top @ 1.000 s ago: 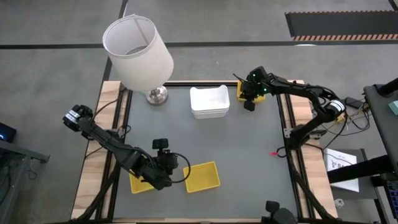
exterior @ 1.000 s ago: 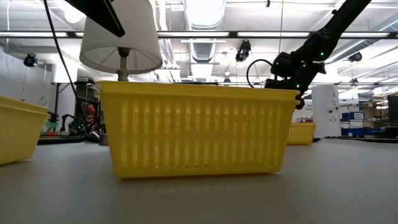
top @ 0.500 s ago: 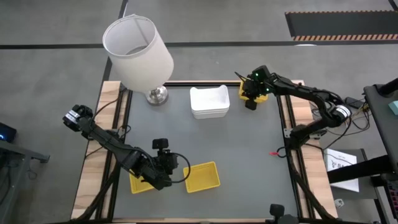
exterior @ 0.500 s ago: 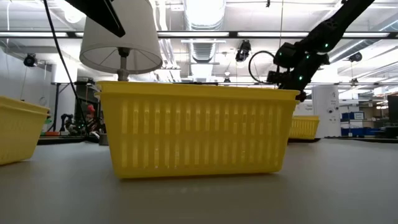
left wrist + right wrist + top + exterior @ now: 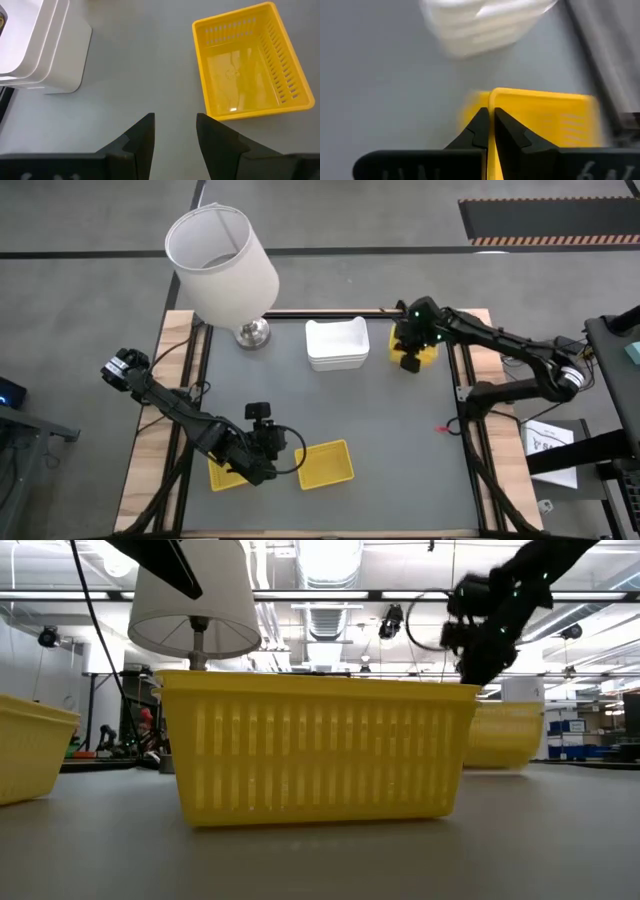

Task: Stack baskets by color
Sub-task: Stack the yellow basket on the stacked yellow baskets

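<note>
Two yellow baskets stand near the table's front left: one (image 5: pixel 325 463) just right of my left gripper (image 5: pixel 275 442), which hovers open above the table, and one (image 5: pixel 222 476) partly under the left arm. The left wrist view shows the first basket (image 5: pixel 250 60) beyond my open left gripper (image 5: pixel 175 130). White baskets (image 5: pixel 337 345) sit nested in a stack at the far middle. At the far right, my right gripper (image 5: pixel 410 348) is shut on a third yellow basket (image 5: pixel 424 357), which the low view shows as a yellow basket (image 5: pixel 505 735) below my right gripper (image 5: pixel 482 650). My right gripper pinches the yellow basket's thin side wall at its top rim (image 5: pixel 491 100), one finger on each face of the wall. The fingers slant down from above. The basket hangs below the fingers; whether its bottom (image 5: pixel 505 766) is clear of the table I cannot tell.
A tall lamp with a white shade (image 5: pixel 220 265) on a chrome base (image 5: pixel 252 333) stands at the far left, next to the white stack. Wooden rails (image 5: pixel 170 380) run along the table's left and right sides. The table's middle (image 5: pixel 380 420) is bare.
My right gripper has moved from the far right corner toward the table's near edge and upward, carrying the yellow basket with it. The basket now sits closer to the low camera, level with the white stack's right side.
</note>
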Motion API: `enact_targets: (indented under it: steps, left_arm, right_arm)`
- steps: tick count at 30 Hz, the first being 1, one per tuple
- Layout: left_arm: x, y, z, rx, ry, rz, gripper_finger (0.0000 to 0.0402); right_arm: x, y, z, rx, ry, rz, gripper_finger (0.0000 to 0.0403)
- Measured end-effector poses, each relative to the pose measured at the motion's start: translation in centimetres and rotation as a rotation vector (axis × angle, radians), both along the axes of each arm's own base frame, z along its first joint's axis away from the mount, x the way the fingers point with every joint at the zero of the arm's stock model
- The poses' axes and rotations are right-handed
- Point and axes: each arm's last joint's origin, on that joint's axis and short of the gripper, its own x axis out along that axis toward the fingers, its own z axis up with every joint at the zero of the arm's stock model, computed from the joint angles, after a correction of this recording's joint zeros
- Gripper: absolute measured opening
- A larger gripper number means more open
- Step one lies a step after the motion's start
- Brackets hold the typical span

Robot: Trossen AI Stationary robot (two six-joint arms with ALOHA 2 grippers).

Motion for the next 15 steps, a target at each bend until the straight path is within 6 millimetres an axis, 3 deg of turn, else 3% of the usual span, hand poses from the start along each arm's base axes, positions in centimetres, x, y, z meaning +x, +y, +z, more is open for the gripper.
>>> enact_targets:
  steps: [2, 5, 15]
  left_arm:
    - [0.0, 0.0, 0.0, 0.001, 0.000, -0.001, 0.0129]
    - [0.0, 0.0, 0.0, 0.008, 0.002, -0.006, 0.0129]
    - [0.1, 0.0, 0.1, 0.014, -0.009, -0.007, 0.0129]
  right_arm:
    - [0.6, 0.8, 0.4, -0.046, 0.008, -0.047, 0.0008]
    - [1.1, 2.6, 0.2, 0.001, 0.012, 0.034, 0.0008]
    - [2.6, 8.2, 2.3, -0.285, 0.058, 0.034, 0.0008]
